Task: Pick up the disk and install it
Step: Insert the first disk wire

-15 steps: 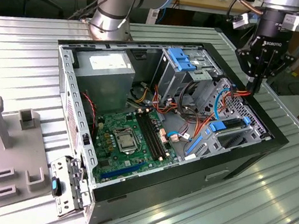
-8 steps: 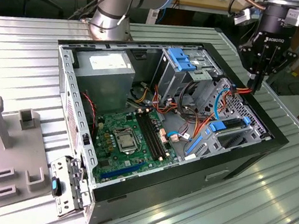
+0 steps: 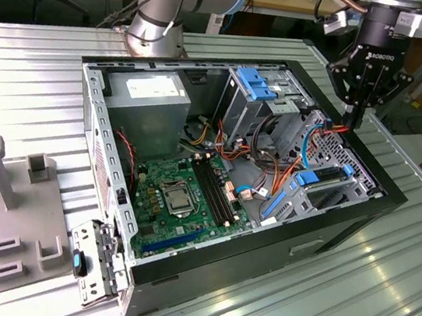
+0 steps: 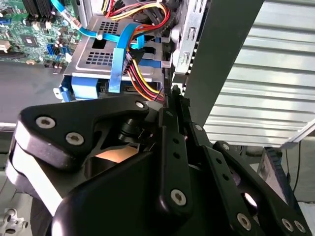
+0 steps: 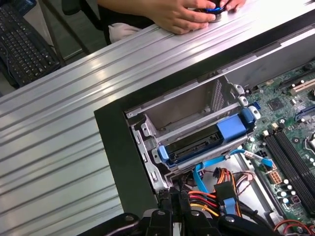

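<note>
The disk (image 5: 197, 145), a dark slab with bright blue side rails, lies in the lower bay of the metal cage at the case's corner. In the exterior view the disk (image 3: 325, 188) sits at the case's right end between two blue tabs. My gripper (image 3: 355, 119) hangs upright over that corner, shut, with the orange and red cables between its fingertips, just above the cage's rear edge. In the second wrist view my gripper (image 4: 173, 92) points towards the disk (image 4: 86, 88). The first wrist view has my gripper (image 5: 172, 196) a little short of the cage.
The open computer case (image 3: 360, 218) lies on a ribbed metal table (image 3: 41, 79). Inside are a motherboard (image 3: 182, 193), a power supply (image 3: 151, 106) and a grey drive cage with a blue latch (image 3: 256, 86). A person's hands (image 5: 182, 14) rest on the table beyond the case. A grey fixture (image 3: 7, 208) stands at the exterior view's left.
</note>
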`<action>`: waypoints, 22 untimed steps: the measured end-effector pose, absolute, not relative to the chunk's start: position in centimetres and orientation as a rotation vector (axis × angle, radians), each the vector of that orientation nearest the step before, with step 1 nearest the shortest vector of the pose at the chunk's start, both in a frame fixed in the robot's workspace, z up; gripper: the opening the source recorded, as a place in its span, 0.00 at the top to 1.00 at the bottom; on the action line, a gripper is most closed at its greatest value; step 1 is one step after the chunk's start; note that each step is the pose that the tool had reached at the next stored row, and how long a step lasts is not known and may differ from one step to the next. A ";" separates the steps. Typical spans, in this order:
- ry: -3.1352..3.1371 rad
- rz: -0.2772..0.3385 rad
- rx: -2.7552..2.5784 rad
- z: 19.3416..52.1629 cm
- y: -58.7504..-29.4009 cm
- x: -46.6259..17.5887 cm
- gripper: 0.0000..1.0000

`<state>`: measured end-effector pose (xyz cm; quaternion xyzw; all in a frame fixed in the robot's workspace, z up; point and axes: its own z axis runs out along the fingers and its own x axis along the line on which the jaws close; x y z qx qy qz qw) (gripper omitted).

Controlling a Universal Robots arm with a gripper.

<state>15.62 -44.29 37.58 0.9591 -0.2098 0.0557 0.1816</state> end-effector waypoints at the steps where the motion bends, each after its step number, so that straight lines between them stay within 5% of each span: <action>1: -0.600 0.156 2.706 37.6 -44.3 15.6 0.83; 22: -0.887 0.099 2.617 37.3 -44.7 17.8 0.83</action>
